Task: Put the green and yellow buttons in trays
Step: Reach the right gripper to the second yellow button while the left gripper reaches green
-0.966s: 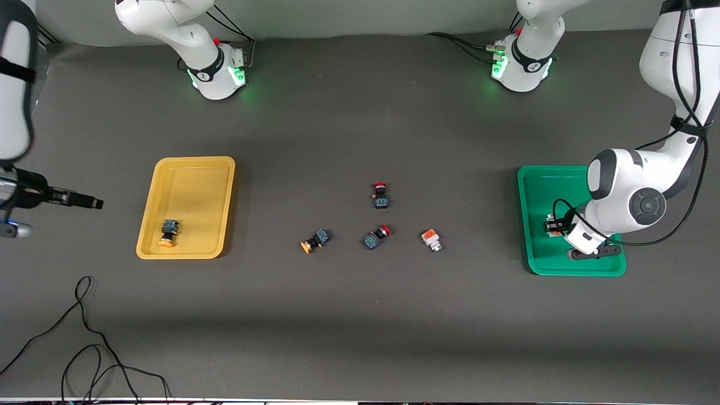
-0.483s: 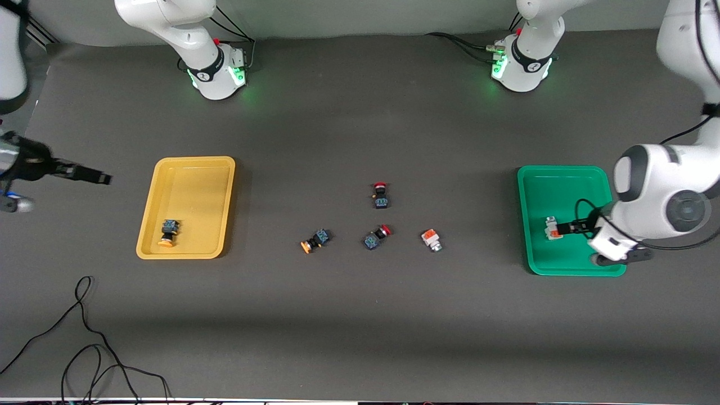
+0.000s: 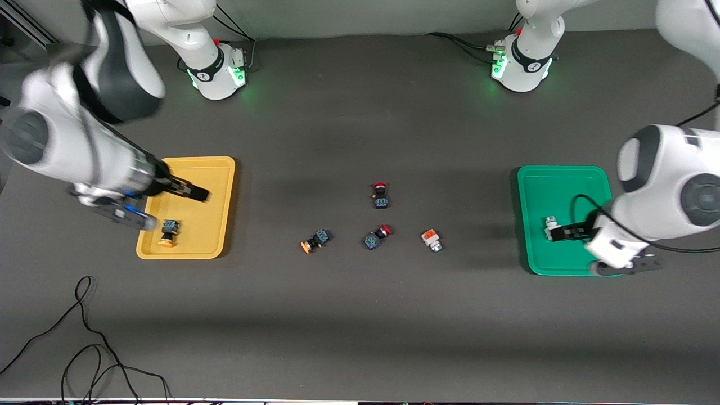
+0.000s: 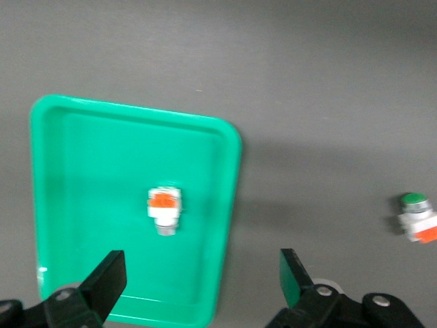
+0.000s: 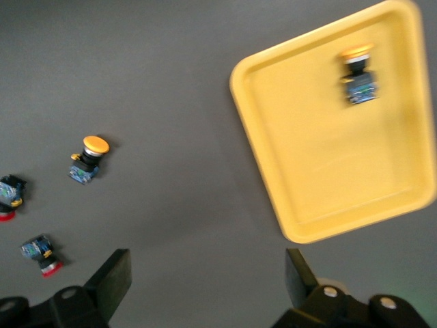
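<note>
Watching item: your right gripper point(image 3: 197, 194), jaws apart and empty over the yellow tray point(image 3: 216, 163), risks snatching a red-capped switch point(image 3: 377, 236) beside the yellow-capped button point(image 3: 314, 241). Left gripper point(image 3: 565, 232), apart, above green tray point(image 3: 540, 174).

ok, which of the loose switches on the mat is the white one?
The white switch with the orange block, lying nearest the green tray. The other three loose ones have black bodies: one yellow-capped, two red-capped.
</note>
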You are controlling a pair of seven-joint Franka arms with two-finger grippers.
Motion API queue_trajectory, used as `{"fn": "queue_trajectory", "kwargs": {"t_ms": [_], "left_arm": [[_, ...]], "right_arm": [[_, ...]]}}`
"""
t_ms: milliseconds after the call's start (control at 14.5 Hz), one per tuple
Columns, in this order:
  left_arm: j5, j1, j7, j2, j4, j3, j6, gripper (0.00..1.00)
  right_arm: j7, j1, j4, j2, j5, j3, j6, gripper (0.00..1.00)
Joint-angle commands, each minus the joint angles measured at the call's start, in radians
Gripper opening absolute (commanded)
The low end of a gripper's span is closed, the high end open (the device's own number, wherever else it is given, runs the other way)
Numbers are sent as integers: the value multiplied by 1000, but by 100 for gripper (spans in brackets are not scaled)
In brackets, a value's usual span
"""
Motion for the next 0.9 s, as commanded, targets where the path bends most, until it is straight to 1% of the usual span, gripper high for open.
{"fn": "queue_trajectory", "kwargs": {"t_ms": [0, 138, 276, 345, 483, 621, 759, 828], "left_arm": [[-6, -118, -195, 28, 26, 8, -9, 100], [-21, -200, -369, 59, 47, 8, 14, 100], [-21, -275, -530, 96, 89, 8, 41, 100], [-20, -312, -610, 114, 106, 8, 51, 100], [-18, -361, -731, 131, 118, 9, 81, 100], [-13, -383, -788, 162, 112, 9, 117, 100], [-6, -406, -808, 220, 107, 14, 159, 100], [8, -418, -819, 252, 101, 20, 193, 100]], "right_arm": [[142, -8, 155, 209, 3, 60, 77, 100], [245, 29, 221, 313, -11, 94, 139, 100], [320, 38, 252, 396, -14, 117, 237, 100], [361, 56, 258, 433, -37, 126, 293, 100], [490, 95, 264, 511, -147, 132, 382, 100], [606, 109, 274, 594, -270, 183, 451, 100], [732, 125, 274, 649, -371, 203, 480, 100], [771, 129, 274, 662, -403, 224, 483, 100]]}}
